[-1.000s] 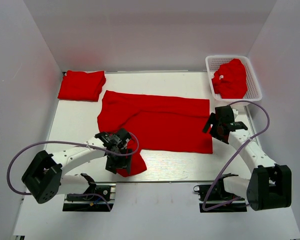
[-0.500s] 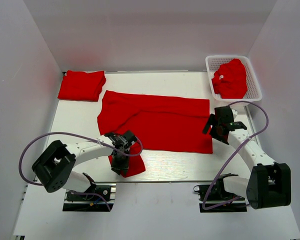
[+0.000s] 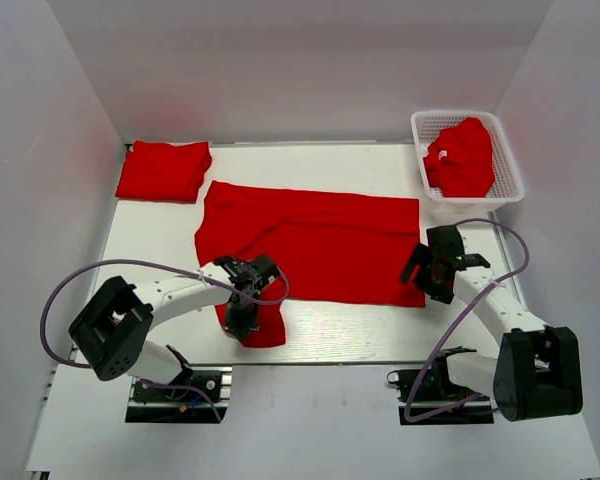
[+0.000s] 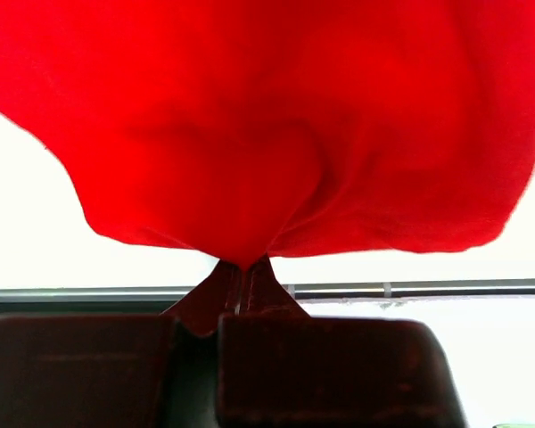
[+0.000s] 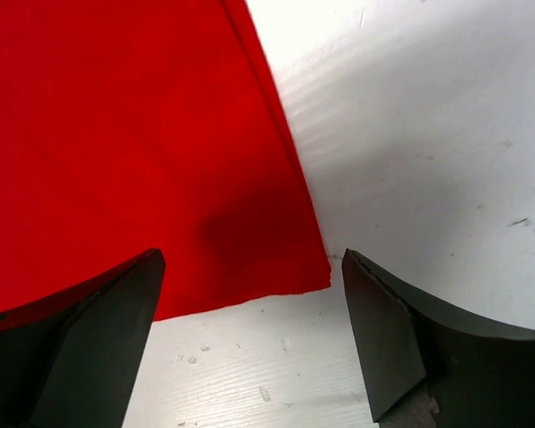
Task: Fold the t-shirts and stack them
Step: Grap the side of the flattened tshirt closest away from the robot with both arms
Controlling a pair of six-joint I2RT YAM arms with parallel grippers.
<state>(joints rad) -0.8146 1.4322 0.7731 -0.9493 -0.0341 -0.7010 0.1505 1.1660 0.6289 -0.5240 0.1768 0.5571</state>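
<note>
One red t-shirt (image 3: 320, 245) lies spread across the middle of the white table (image 3: 360, 325). Its near-left part is bunched into a lobe. My left gripper (image 3: 242, 318) is shut on that lobe; in the left wrist view the cloth (image 4: 267, 125) puckers into the closed fingertips (image 4: 243, 272). My right gripper (image 3: 425, 275) stands open just over the shirt's near-right corner (image 5: 312, 267), one finger (image 5: 98, 330) over the cloth and the other (image 5: 383, 339) over bare table. A folded t-shirt (image 3: 163, 170) lies at the back left. A crumpled t-shirt (image 3: 462, 155) sits in the basket.
The white lattice basket (image 3: 508, 165) stands at the back right corner. White walls close in the table on the left, back and right. Both arm bases sit at the near edge, with cables looping beside each arm.
My left gripper went from open to shut on the bunched near-left cloth and shifted slightly right. My right gripper dropped a little nearer, onto the shirt's near-right corner, still open.
</note>
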